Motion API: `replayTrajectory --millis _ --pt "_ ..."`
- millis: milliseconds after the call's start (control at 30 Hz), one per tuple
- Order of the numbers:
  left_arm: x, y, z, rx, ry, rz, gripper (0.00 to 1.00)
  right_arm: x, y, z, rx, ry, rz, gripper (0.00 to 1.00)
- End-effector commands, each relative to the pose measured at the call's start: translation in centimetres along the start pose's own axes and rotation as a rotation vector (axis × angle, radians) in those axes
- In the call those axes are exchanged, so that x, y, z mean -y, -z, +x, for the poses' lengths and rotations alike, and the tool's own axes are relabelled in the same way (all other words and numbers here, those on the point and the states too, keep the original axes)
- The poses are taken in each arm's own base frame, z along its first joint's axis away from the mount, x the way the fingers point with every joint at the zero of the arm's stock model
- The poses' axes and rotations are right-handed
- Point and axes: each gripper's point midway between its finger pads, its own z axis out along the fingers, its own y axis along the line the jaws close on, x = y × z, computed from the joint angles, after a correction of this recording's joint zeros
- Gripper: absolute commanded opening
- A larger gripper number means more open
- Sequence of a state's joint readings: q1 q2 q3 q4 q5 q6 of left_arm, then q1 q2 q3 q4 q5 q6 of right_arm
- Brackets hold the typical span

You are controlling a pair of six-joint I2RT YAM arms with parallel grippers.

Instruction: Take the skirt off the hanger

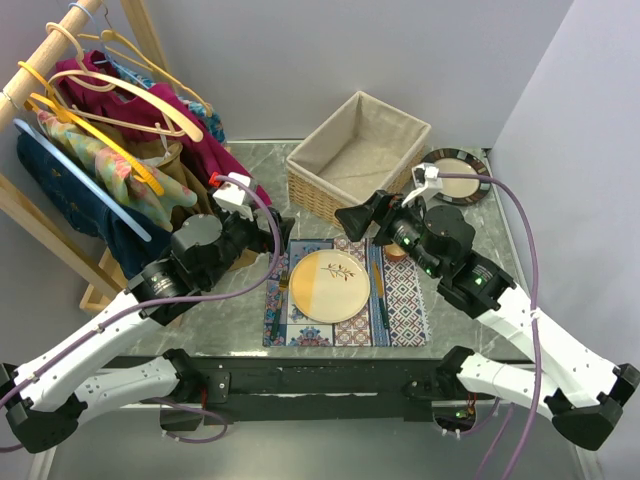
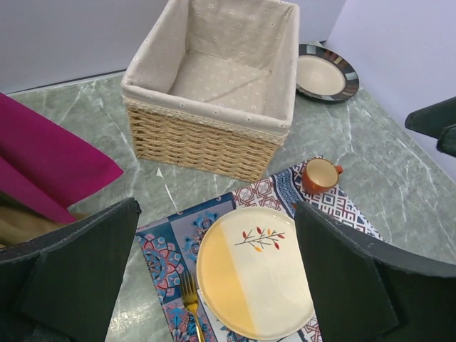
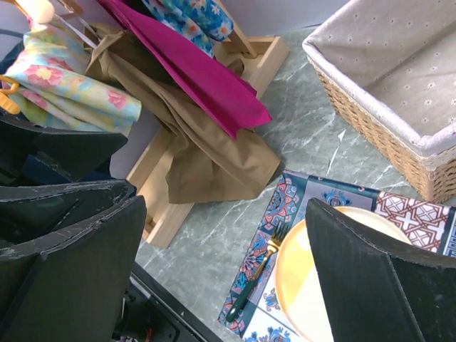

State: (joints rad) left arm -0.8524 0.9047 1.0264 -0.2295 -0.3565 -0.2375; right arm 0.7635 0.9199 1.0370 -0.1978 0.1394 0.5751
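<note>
A rectangular wicker basket (image 2: 199, 142) with a pale dotted cloth lining is set on the grey-green marble tabletop (image 2: 399, 185), just beyond a patterned blue-and-red placemat (image 1: 405, 300). Only the lining itself is seen inside it. On the placemat a round yellow-and-cream plate (image 2: 249, 278) painted with a small twig is laid. A gold fork (image 2: 189, 296) is placed just left of it, and a small orange cup (image 2: 319, 175) is stood at the mat's far right corner. The cup appears empty. A second round plate, cream with a dark rim (image 2: 326, 73), is placed on the tabletop to the right of the basket.

The skirt is kept among the clothes (image 1: 110, 170) hung on hangers (image 1: 100, 141) from the wooden rack (image 1: 45, 55) at the far left. A magenta garment (image 3: 192, 71), a tan one (image 3: 206, 153), a floral one (image 3: 64, 85) and a dark blue one (image 1: 60, 200) are seen there. Which of them is the skirt cannot be told. The tan cloth is draped down onto the rack's wooden base (image 3: 160, 192).

The left gripper (image 2: 216, 212) is held at the placemat's far left corner, its black fingers (image 2: 78, 271) spread wide apart. The right gripper (image 3: 224, 206) is held just in front of the basket, its fingers (image 3: 71, 263) likewise spread wide.
</note>
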Motion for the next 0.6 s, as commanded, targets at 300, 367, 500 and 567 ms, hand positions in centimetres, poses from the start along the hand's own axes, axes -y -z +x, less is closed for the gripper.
replayTrajectory --millis 300,367,500,567 --pt "-1.7 -0.1 -2.4 0.070 -0.009 -0.092 0.97 -0.3 0.7 -0.8 0.038 0.004 -0.026 1.00" --pt "-2.5 -0.1 -3.6 0.094 0.010 -0.145 0.97 -0.6 1.0 -0.9 0.038 0.007 -0.037 1.00" --pt "-3.6 -0.2 -8.6 0.153 0.050 -0.238 0.98 -1.3 1.8 -0.8 0.035 0.023 -0.088 1.00" --pt "-4.6 0.0 -10.0 0.154 0.048 -0.315 0.99 -1.4 2.4 -1.1 0.051 0.023 -0.103 1.00"
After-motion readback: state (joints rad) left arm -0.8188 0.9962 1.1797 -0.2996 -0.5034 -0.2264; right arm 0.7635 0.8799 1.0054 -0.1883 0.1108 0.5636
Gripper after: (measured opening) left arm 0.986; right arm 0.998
